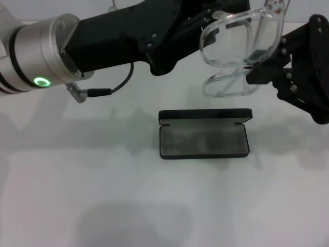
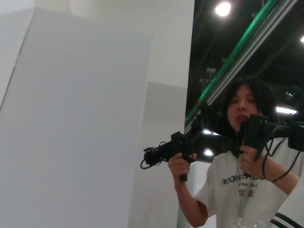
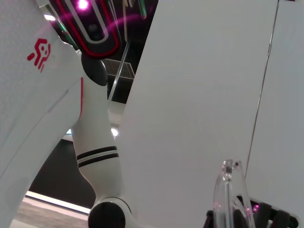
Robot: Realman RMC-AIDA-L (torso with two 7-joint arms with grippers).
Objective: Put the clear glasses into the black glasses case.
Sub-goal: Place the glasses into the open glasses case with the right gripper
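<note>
The right end effector (image 1: pixel 257 67) is hanging in the air at the far right of the head view, and its black fingers are pinching the clear glasses (image 1: pixel 239 49) at their right side, at the bridge between the two lenses. The left end effector (image 1: pixel 205 20) is reaching across from the left and is meeting the glasses at their upper left edge; I cannot tell if its fingers are spread or pressed together, because the arm body is covering them. The glasses are being held above the bench (image 1: pixel 77 195), tilted, with one lens facing toward the camera and the other clear lens hanging under it.

In the right wrist view, one clear arm of the glasses (image 3: pixel 232 194) is standing up in front of a white panel (image 3: pixel 204 95).

The black glasses case (image 1: pixel 204 134) is lying open on the bench, directly below and a little nearer than the glasses, well apart from them. Its lid is standing up at the far edge and the grey lined tray is facing up. There is open bench on every side of the case, wide at the near side and at the left.
</note>
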